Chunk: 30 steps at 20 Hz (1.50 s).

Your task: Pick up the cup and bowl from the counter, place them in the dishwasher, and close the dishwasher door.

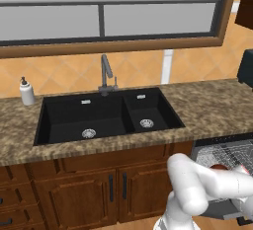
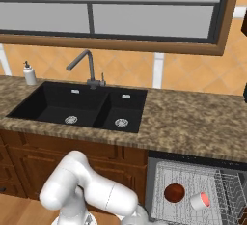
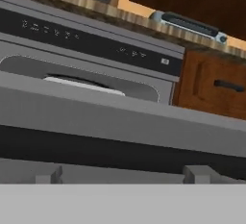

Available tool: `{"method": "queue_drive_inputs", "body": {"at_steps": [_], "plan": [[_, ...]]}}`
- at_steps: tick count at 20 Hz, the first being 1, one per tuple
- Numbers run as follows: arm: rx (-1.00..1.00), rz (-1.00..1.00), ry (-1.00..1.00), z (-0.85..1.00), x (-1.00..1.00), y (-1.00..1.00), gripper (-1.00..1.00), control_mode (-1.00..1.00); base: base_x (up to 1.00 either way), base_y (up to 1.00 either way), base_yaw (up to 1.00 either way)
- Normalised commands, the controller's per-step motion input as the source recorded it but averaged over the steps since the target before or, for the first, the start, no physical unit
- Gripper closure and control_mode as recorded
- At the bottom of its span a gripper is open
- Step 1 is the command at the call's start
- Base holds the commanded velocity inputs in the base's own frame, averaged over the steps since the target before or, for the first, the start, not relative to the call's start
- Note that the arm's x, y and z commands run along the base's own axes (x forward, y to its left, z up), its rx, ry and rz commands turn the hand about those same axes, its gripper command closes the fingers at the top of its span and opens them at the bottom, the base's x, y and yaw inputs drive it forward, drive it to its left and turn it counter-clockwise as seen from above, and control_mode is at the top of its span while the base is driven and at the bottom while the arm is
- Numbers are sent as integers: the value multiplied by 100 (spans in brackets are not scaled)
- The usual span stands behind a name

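The dishwasher (image 2: 153,180) stands open under the counter (image 2: 193,118), its grey wire rack (image 2: 185,171) pulled out. A reddish-brown bowl (image 2: 174,192) and a white cup (image 2: 200,200) with a red inside lie in the rack, side by side. From the left base view the rack (image 1: 232,150) shows at the right, with the bowl (image 1: 217,166) partly behind my arm. My gripper (image 3: 124,175) is open, fingertips (image 3: 48,174) wide apart with nothing between them. It is low and faces the dishwasher door (image 3: 120,122), a grey panel with a dark strip.
A black double sink (image 1: 104,118) with a faucet (image 1: 105,73) sits in the counter, a soap dispenser (image 1: 26,92) at its left. Brown cabinets (image 1: 99,189) run below. Beside the dishwasher is a wooden drawer (image 3: 211,86) with a dark handle.
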Motion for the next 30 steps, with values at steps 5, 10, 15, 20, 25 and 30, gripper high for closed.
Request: {"method": "queue_drive_inputs", "body": {"at_steps": [5, 10, 15, 20, 25, 30], "plan": [[-8, 0, 39, -46, 28, -11, -100, -100, 0, 0, 0], [-4, 7, 0, 17, 51, 3, -100, -100, 0, 0, 0], [-1, 1, -13, 65, 71, 4, -100, -100, 0, 0, 0], [0, 1, -18, 78, 98, 0, -100, -100, 0, 0, 0], [0, 9, -11, 65, 100, 1, -100, -100, 0, 0, 0], [-1, 17, 1, 50, 100, 1, -100, -100, 0, 0, 0]]}}
